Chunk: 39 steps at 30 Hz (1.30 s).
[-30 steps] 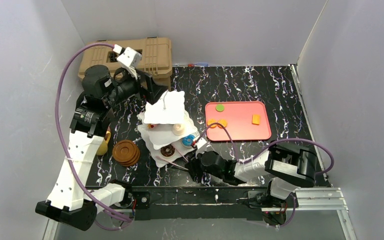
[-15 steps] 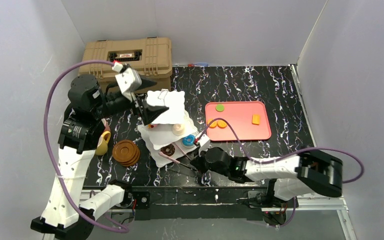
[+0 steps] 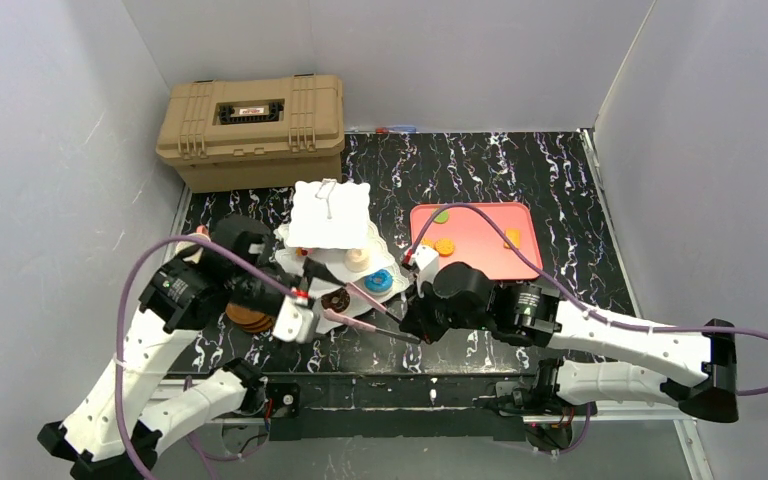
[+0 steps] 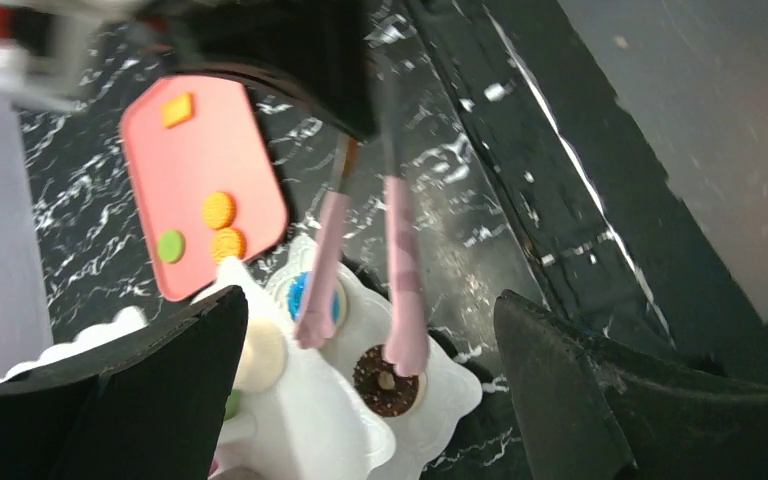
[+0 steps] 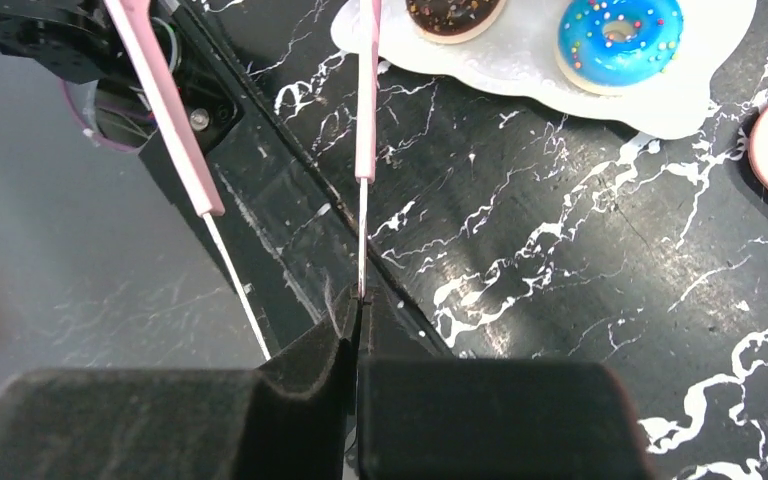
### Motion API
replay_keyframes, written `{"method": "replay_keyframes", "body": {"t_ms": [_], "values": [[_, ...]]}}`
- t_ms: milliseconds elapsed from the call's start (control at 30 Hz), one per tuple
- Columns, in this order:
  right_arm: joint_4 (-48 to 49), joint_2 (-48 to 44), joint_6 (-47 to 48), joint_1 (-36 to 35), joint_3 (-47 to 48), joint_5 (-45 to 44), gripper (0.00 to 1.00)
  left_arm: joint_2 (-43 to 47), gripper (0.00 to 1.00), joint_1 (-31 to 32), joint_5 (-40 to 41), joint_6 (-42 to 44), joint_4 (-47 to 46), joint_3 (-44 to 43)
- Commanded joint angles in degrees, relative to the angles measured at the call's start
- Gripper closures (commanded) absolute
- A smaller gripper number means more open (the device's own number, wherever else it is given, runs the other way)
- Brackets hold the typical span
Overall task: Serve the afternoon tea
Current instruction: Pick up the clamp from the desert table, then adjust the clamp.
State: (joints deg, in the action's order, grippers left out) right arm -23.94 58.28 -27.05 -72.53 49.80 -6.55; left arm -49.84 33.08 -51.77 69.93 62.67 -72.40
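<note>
Pink-armed tongs [image 5: 365, 110] are pinched at their thin metal end by the right gripper [image 5: 358, 320], its jaws closed tight. Their long axis runs straight ahead from that gripper to the stand's lowest plate [image 5: 520, 75]. 1 tip appears to end over the chocolate doughnut [image 5: 455, 15] and 1 over the blue doughnut [image 5: 618, 35]. The left gripper [image 4: 368, 300] hangs wide and empty above the same plate, so it is likely about to take the tongs from the right one.
</note>
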Motion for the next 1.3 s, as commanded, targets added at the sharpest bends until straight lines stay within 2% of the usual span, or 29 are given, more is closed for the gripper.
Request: {"method": "replay_keyframes", "body": {"t_ms": [0,100,300,367,433,533,633,800,867,967,1033,1100,1167,1233,1267], "values": [[-11.4,0.0,-2.0,1.9,6.7,5.5,0.99,1.6,0.09,5.6,5.5,14.0,5.1,4.6],[-11.9,1.0,-2.1,4.4,8.8,8.4,0.99,2.2,0.12,9.5,8.5,14.5,0.6,7.9],[-9.9,3.6,-2.0,14.4,13.9,17.7,0.99,4.3,0.21,16.8,22.3,11.9,-16.1,14.1],[-9.2,4.3,-1.9,15.5,14.9,19.7,0.99,5.1,0.24,18.8,27.6,11.9,-22.4,16.7],[-9.2,4.8,-1.7,15.9,15.5,20.8,0.99,6.2,0.26,21.6,34.3,12.5,-32.6,21.1],[-9.5,4.7,-1.5,16.1,16.0,21.7,0.99,5.9,0.29,23.7,39.6,11.7,-41.0,22.7],[-10.5,4.1,-1.4,16.3,16.6,21.4,0.99,4.9,0.32,25.2,42.5,10.0,-45.7,22.2],[-11.7,3.3,-1.1,16.6,17.7,20.8,0.99,4.8,0.35,25.9,43.6,9.2,-44.9,21.8],[-12.3,3.2,-0.8,16.6,18.4,20.5,0.99,4.7,0.49,26.0,43.9,7.9,-43.2,20.9],[-13.2,3.1,-0.5,16.8,19.3,20.0,0.99,4.6,0.81,26.0,44.3,6.8,-41.4,19.9],[-13.7,3.1,-0.2,17.0,19.9,19.6,0.99,4.4,0.97,26.0,44.8,6.1,-41.4,19.4],[-13.8,3.1,0.0,17.1,20.5,18.9,0.99,4.0,1.0,26.0,45.4,4.9,-41.4,18.5],[-13.3,2.7,-0.2,17.2,21.0,17.9,0.78,3.0,1.0,26.0,46.2,2.3,-42.1,17.2],[-12.4,1.8,-0.8,17.3,21.7,15.0,0.44,1.7,1.0,26.0,47.5,-3.3,-42.9,15.4],[-12.1,1.2,-1.5,17.3,22.3,12.6,0.31,1.0,1.0,26.0,48.1,-6.4,-43.2,14.2]]}}
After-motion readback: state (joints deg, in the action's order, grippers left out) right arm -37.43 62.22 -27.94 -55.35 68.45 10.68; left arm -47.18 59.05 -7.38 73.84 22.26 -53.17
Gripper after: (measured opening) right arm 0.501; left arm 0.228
